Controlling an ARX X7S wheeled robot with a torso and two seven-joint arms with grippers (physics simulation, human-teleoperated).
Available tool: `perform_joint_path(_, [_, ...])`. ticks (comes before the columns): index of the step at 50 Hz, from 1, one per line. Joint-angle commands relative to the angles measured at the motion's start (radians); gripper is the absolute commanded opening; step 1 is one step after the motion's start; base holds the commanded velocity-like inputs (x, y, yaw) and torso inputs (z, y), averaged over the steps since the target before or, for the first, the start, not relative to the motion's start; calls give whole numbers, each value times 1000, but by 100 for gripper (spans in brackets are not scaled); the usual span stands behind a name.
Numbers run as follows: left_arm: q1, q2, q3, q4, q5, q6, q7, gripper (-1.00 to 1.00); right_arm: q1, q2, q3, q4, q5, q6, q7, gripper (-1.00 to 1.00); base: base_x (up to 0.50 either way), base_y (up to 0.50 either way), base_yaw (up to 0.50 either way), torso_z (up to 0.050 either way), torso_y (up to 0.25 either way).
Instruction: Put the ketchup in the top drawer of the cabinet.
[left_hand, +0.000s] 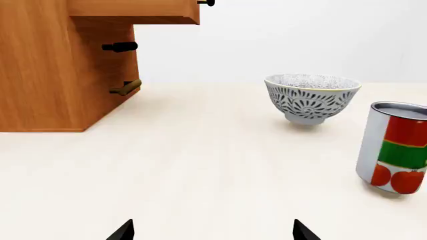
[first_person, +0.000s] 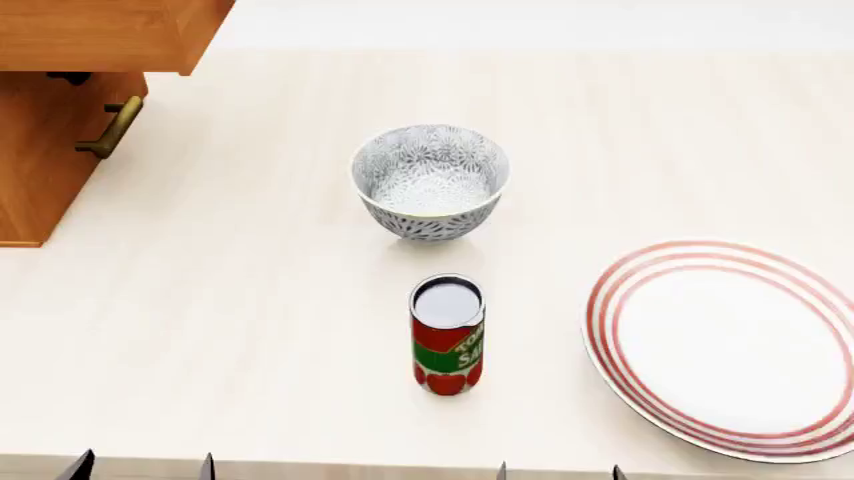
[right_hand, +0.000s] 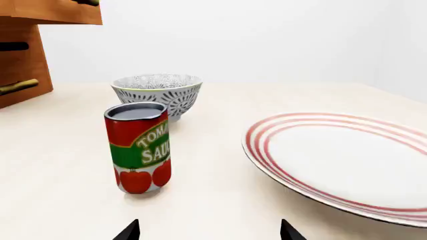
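The ketchup (first_person: 447, 335) stands upright on the table (first_person: 240, 330), its label reading "TOM… SAU…", ahead of and between the left gripper (first_person: 140, 466) and right gripper (first_person: 558, 471), both spread apart and empty.

The pale table (first_person: 240, 330) carries the ketchup (first_person: 447, 335), bowl (first_person: 430, 180), plate (first_person: 727, 345) and cabinet (first_person: 40, 160).

Head view: ketchup (first_person: 447, 335) stands upright on table (first_person: 240, 330), center, a bit below mid-frame. Bowl (first_person: 430, 181) sits right above it in frame, near but apart. Plate (first_person: 731, 345) lies at right, lower half, running off the right edge, w/ a gap from ketchup. Cabinet (first_person: 40, 170) is in upper-left corner; top drawer (first_person: 107, 35) juts out over lower drawer's handle (first_person: 114, 127). Hand tips: left hand (first_person: 140, 466) bottom left, right hand (first_person: 558, 471) bottom center-right.
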Motion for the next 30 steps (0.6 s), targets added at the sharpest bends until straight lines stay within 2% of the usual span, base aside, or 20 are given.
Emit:
perform_joint_path(1, [2,-9,10,7,-9,-4,-10,100,-1,9,-11,0,9,-1,11,100,0,0,0,0,0])
perform_joint_path(6, [8,-31,31,58,-43,-35,-32,100,0,32,-36,-60,30,44,38,100,0,0,0,0,0])
perform_joint_path(15, [18,-56,45,258,-65,-142,-72,100,-7,60,-38,-227,62,133,68,100,0,0,0,0,0])
perform_joint_path(23, [50,-69,62,494,-87,-238,-101,100,-28,82,-44,-459,77,239,95,100,0,0,0,0,0])
perform_joint_path(25, [62,-74,67,574,-92,-272,-109,100,-47,86,-50,-465,71,196,97,100,0,0,0,0,0])
perform_joint_path(30, [81,-85,82,707,-98,-322,-125,100,-60,94,-54,-552,80,227,109,100,0,0,0,0,0])
